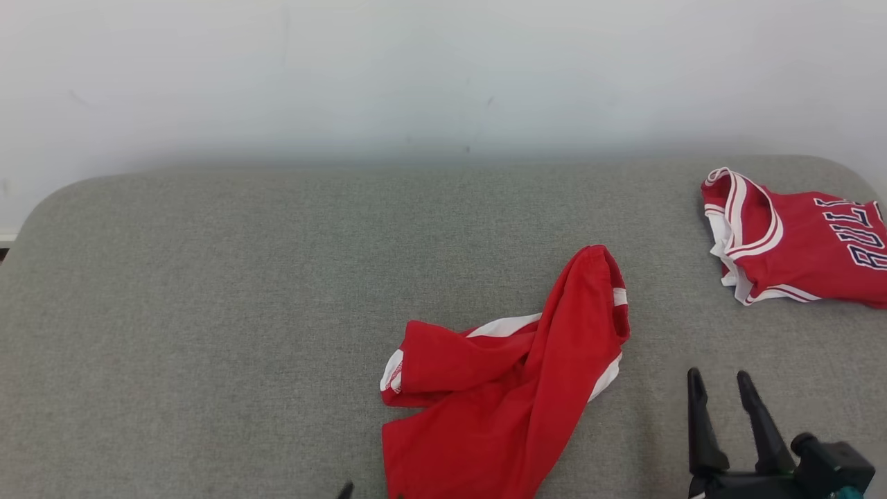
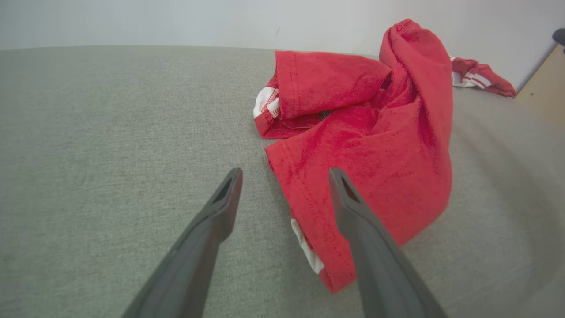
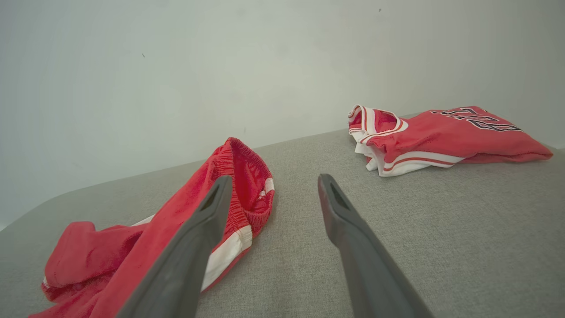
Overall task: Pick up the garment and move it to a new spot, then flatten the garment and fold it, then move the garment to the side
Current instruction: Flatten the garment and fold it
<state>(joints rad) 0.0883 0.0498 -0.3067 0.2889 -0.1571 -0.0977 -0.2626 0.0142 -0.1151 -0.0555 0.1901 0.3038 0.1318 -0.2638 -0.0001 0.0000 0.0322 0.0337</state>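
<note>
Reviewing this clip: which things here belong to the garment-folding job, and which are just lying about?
Belongs to the job:
crumpled red shorts, mid-surface, not yet flattened
left gripper, open, at the shorts' near edge
right gripper, open, beside the shorts
grey padded surface, the work area

Just lying about:
folded red jersey, far right, apart from the shorts

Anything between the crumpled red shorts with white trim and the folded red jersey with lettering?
Nothing. Bare grey fabric surface separates the crumpled red shorts from the folded red jersey, clearest in the head view.
</note>
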